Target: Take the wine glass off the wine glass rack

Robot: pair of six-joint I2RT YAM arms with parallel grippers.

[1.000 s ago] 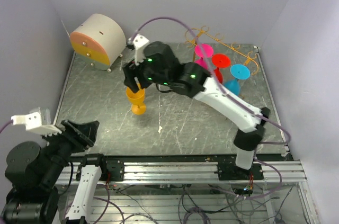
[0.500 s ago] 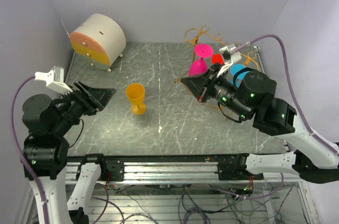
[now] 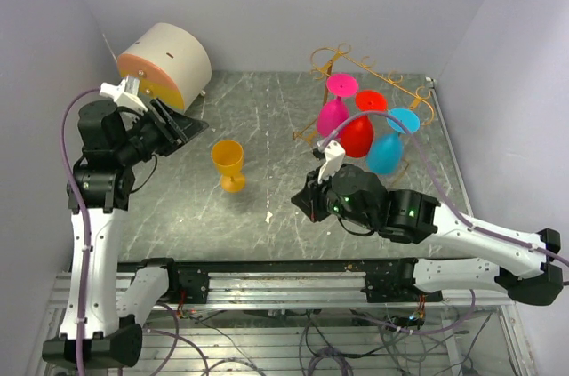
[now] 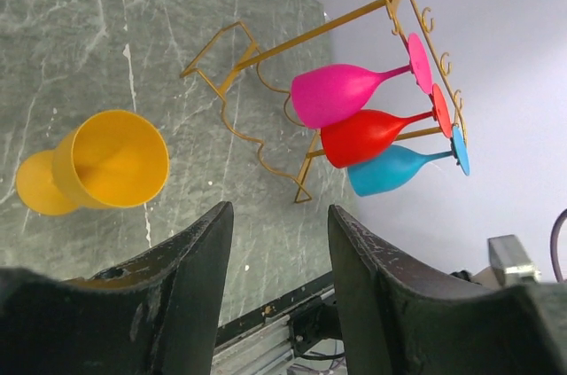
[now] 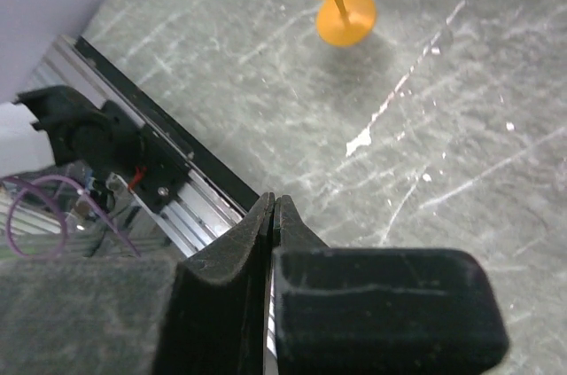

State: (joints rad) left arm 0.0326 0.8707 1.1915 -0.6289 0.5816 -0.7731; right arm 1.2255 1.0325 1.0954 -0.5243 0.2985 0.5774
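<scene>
Standing orange wine glass (image 3: 228, 163) on table (image 3: 267, 118); left end effector (image 4: 279, 220) wide, right end effector (image 5: 273, 208) narrow.

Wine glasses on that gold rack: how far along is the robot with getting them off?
One looks done: the orange glass stands upright on the table, apart from the rack. Nothing is in hand: the left gripper is open, the right gripper shut and empty, both away from the rack. Left: the pink glass, red glass and blue glass hang there.

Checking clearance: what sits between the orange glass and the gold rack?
Nothing: bare table separates orange glass and wine glass rack, seen in the left wrist view.
</scene>
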